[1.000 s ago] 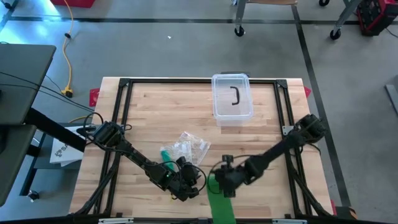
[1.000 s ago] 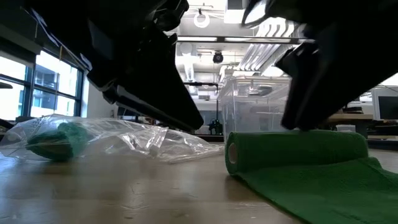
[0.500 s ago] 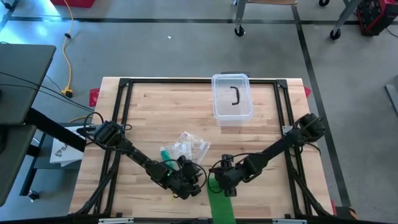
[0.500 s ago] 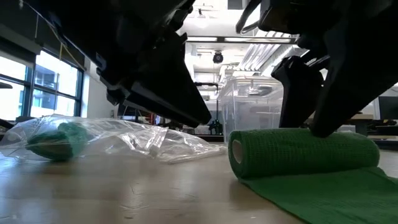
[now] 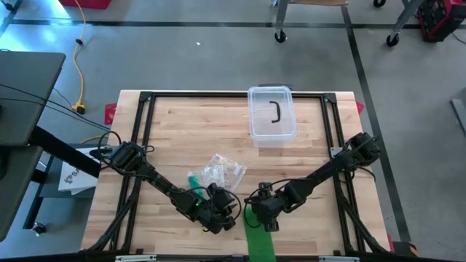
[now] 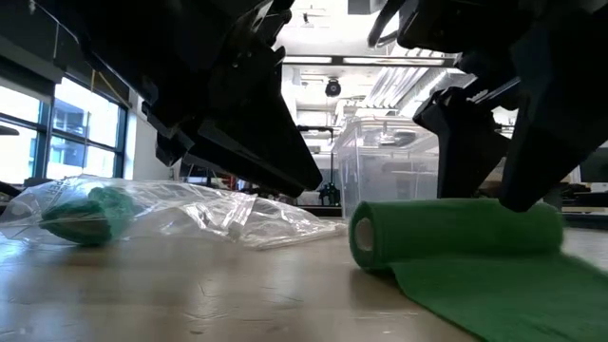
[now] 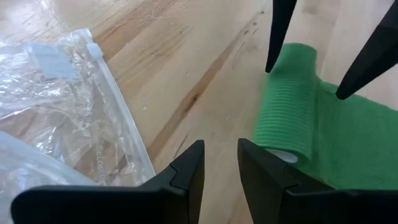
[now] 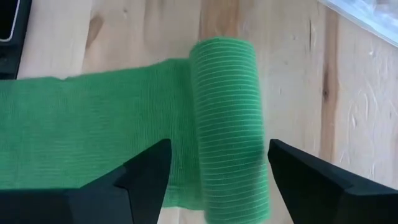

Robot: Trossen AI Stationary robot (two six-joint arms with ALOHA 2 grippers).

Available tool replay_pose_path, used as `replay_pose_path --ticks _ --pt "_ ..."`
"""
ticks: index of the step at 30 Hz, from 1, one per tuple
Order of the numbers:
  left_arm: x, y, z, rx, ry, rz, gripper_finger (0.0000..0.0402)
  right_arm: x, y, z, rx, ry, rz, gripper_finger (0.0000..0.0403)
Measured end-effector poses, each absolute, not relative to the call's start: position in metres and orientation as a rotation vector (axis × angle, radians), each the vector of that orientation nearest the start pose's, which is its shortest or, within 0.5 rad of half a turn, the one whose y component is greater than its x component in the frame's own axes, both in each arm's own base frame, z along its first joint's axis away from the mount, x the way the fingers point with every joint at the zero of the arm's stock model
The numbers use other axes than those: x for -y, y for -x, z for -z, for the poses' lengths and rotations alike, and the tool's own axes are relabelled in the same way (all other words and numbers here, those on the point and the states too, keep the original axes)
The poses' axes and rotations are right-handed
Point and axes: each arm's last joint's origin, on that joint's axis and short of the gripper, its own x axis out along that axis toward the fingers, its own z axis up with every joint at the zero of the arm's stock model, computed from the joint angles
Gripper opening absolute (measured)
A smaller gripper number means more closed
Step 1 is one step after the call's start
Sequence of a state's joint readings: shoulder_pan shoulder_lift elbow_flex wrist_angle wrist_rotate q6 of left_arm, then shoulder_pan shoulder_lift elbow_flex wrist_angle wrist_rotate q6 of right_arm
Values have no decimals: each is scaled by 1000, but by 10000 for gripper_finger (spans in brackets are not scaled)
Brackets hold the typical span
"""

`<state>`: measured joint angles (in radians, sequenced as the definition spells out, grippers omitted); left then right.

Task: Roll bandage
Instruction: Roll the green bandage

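The green bandage roll (image 8: 229, 118) lies on the bench (image 5: 182, 131), its loose tail trailing toward the near edge. The right gripper (image 8: 214, 163) straddles it, fingers wide apart, likely to push it along; the left gripper (image 7: 221, 163), fingers narrowly parted and empty, waits beside the roll's end

Ribbed cloth bandage (image 8: 229, 118); glossy plastic bag (image 7: 56, 112); wood table (image 5: 182, 131)

Right wrist view. The green bandage roll (image 8: 229, 118) lies on the wooden table (image 8: 323, 93), its unrolled strip (image 8: 93, 130) spreading flat to one side. The right gripper (image 8: 214, 168) stands with its two dark fingers (image 8: 140, 177) spread wide, straddling the roll without clasping it.
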<state>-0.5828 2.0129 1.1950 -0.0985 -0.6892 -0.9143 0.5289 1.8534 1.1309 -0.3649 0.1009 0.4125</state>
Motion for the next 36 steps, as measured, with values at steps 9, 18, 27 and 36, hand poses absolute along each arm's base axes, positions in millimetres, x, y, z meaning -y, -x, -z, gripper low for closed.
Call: replay_pose_path --ticks 9,18,27,36 --pt "195 -349 -127 -695 226 -343 92 -181 -315 -137 -1140 5 -162 259" --pt "192 -351 -127 -701 219 -337 92 -184 -317 -131 -1131 11 -166 149" --pt "227 -326 -152 -536 173 -355 92 -209 -288 -155 -1004 165 -18 52" --pt "231 -345 -177 -345 177 -241 95 -234 -257 -193 -779 249 45 88"
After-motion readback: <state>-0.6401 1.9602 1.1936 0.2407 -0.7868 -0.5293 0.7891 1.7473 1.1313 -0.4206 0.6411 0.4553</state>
